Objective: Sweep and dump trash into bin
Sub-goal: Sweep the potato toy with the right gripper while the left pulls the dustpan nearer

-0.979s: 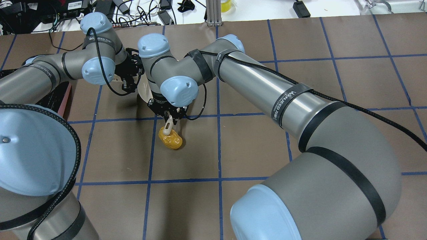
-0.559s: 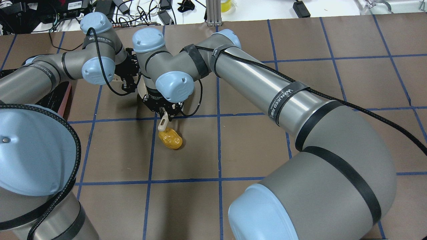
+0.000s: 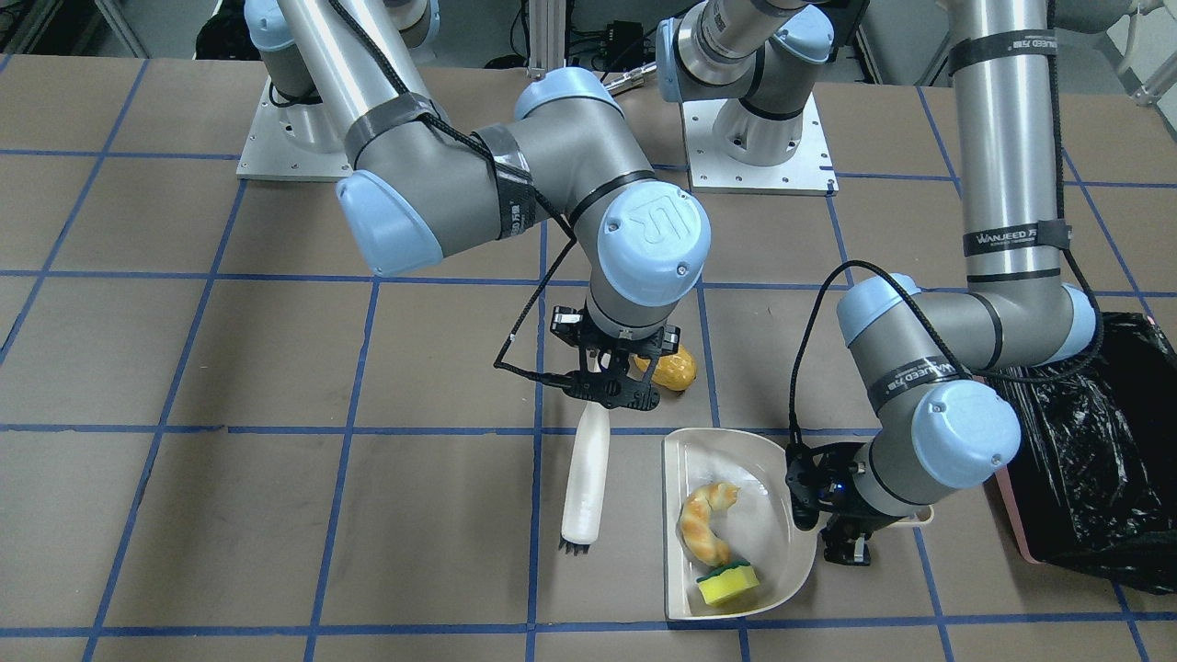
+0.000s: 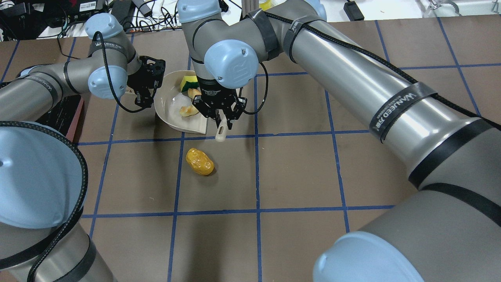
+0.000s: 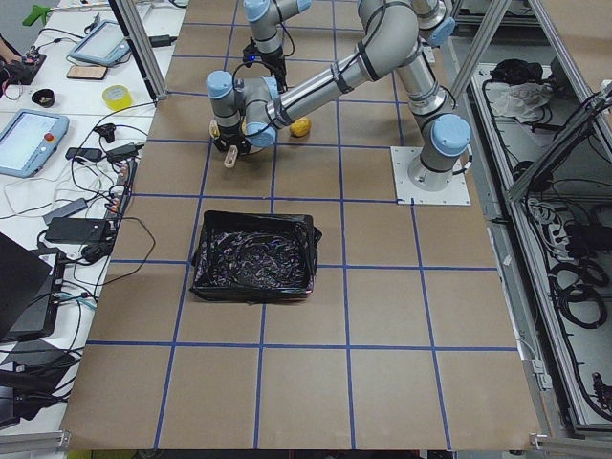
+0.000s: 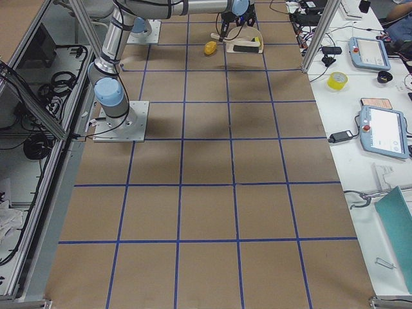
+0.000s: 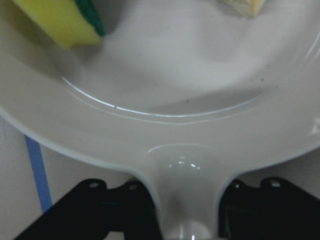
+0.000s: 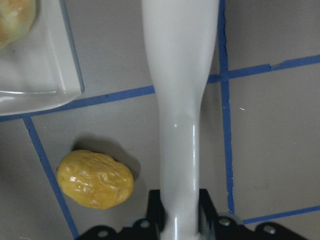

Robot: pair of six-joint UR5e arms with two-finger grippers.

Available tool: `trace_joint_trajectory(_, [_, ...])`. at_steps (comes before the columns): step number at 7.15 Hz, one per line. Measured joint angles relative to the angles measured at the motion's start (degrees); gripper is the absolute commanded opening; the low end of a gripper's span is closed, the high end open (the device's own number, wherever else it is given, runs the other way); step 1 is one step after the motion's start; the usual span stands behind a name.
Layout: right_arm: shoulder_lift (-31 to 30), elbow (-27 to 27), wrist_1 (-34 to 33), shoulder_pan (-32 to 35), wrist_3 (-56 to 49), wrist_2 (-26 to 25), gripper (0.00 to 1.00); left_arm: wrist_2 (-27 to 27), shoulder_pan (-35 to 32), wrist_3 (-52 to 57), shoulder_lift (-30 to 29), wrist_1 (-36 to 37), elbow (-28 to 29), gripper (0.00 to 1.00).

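Note:
My right gripper is shut on the handle of a white brush, beside the dustpan's open edge. My left gripper is shut on the handle of the white dustpan. The tan croissant and the yellow-green sponge lie in the dustpan. The golden-brown potato lump lies on the table outside the pan, near my right gripper. The bin, lined with a black bag, stands past my left arm.
Brown table cover with a blue tape grid. Both arm bases stand on white plates. Cables and devices lie beyond the far table edge. Side tables hold tablets and tape.
My right gripper has moved with the brush away from the potato lump to beside the dustpan, which it now uncovers. The potato lump has stayed put. My left gripper has shifted slightly.

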Motion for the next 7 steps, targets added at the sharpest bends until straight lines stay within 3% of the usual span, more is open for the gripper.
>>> trace_joint_trajectory(3, [-8.0,14.2,-6.1,0.1,4.0,1.8,0.00,-0.7,5.3,6.7,0.8,0.0,-1.5,0.00])
trace_joint_trajectory(5, [-9.9,21.0,-12.7,2.1,8.9,4.3,0.00,-0.6,8.2,8.0,4.7,0.2,-7.7,0.00])
trace_joint_trajectory(7, [-9.8,24.3,-18.7,6.0,14.3,6.1,0.00,-0.2,9.3,7.6,10.7,0.6,-15.7,0.00])
